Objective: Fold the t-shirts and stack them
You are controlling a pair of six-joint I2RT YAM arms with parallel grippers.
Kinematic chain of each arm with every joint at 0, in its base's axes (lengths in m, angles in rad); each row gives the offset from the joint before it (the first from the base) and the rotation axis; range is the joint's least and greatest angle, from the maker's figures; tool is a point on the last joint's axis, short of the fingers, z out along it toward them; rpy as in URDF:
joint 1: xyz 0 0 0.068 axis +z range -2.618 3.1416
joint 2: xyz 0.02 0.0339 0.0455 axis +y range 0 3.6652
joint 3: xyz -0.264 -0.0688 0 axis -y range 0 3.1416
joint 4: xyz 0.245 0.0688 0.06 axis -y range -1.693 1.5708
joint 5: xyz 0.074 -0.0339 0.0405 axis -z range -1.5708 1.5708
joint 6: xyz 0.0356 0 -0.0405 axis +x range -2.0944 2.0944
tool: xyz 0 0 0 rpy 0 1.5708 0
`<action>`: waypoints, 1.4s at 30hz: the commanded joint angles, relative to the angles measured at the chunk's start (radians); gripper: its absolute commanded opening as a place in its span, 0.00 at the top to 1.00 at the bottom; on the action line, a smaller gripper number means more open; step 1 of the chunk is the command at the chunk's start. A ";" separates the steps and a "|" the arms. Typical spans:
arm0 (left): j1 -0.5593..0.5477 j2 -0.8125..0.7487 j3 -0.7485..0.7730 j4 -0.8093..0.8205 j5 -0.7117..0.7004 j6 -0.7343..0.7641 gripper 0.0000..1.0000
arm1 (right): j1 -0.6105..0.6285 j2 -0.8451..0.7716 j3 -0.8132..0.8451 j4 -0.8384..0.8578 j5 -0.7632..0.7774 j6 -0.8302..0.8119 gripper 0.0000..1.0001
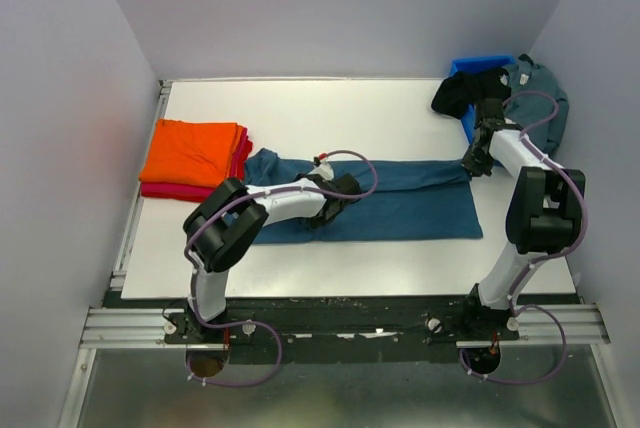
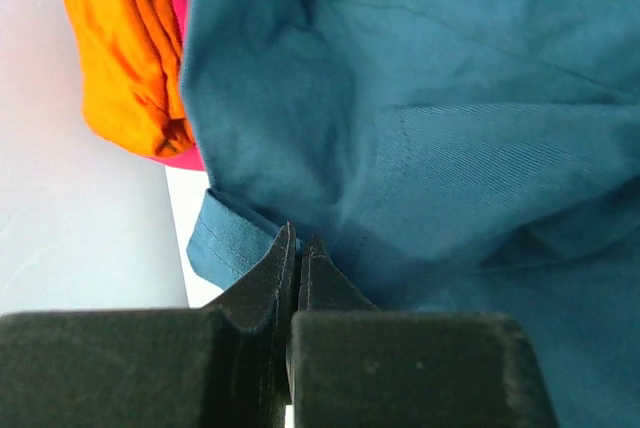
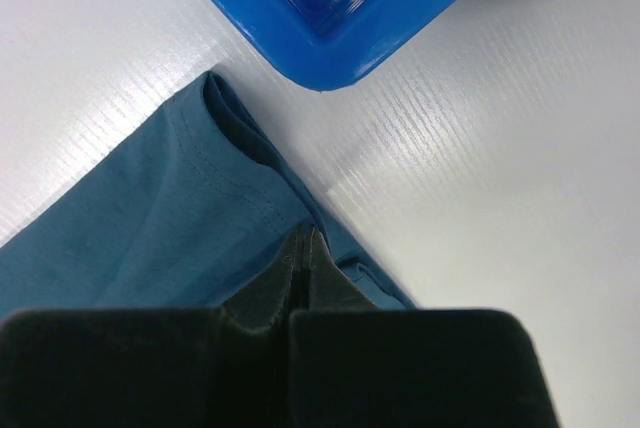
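No legible text or markings

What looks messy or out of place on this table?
Only the far right corner: a black shirt and a grey-blue shirt hang crumpled over the rim of the blue bin. The orange shirt sits folded, the teal shirt lies flat.

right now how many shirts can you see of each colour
orange shirt: 1
red shirt: 1
teal shirt: 1
black shirt: 1
grey-blue shirt: 1
total in view: 5
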 commanded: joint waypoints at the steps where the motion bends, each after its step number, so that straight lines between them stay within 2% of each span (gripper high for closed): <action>1: -0.022 0.049 0.009 -0.067 0.043 -0.064 1.00 | -0.008 0.033 0.001 0.016 0.040 0.018 0.99; 4: -0.031 0.049 0.009 -0.064 0.111 -0.059 1.00 | -0.010 0.018 -0.005 0.027 0.025 0.015 0.95; 7: -0.057 0.023 -0.007 -0.030 0.214 -0.024 1.00 | -0.008 -0.034 -0.039 0.053 0.026 0.021 0.74; 8: -0.063 0.012 -0.009 -0.028 0.229 -0.022 0.96 | -0.010 -0.060 -0.056 0.071 0.026 0.020 0.64; 9: -0.065 0.003 -0.006 -0.031 0.235 -0.025 0.88 | -0.008 -0.089 -0.071 0.090 0.025 0.020 0.58; 13: -0.070 -0.066 0.009 -0.039 0.315 -0.005 0.67 | -0.010 -0.168 -0.094 0.119 -0.010 0.003 0.48; 18: -0.070 -0.210 0.028 -0.018 0.387 0.015 0.44 | 0.005 -0.257 -0.136 0.180 -0.152 -0.036 0.47; 20: -0.050 -0.294 0.025 0.008 0.401 0.028 0.39 | 0.022 -0.289 -0.163 0.212 -0.216 -0.052 0.47; 24: 0.038 -0.422 -0.007 0.100 0.462 0.039 0.37 | 0.080 -0.327 -0.186 0.255 -0.334 -0.072 0.46; 27: 0.146 -0.492 -0.073 0.224 0.525 0.038 0.37 | 0.162 -0.303 -0.166 0.254 -0.375 -0.072 0.48; 31: 0.272 -0.491 -0.116 0.349 0.611 0.031 0.44 | 0.243 -0.232 -0.123 0.248 -0.422 -0.048 0.76; 33: 0.308 -0.467 -0.113 0.386 0.599 0.030 0.45 | 0.256 -0.211 -0.117 0.249 -0.396 -0.031 0.95; 34: 0.325 -0.451 -0.112 0.406 0.602 0.031 0.45 | 0.254 -0.202 -0.114 0.245 -0.361 -0.019 0.99; 38: 0.389 -0.376 -0.083 0.465 0.661 0.030 0.45 | 0.246 -0.156 -0.070 0.164 -0.146 0.009 0.99; 42: 0.417 -0.333 -0.061 0.510 0.694 0.036 0.42 | 0.161 -0.085 -0.051 0.110 -0.149 0.059 0.99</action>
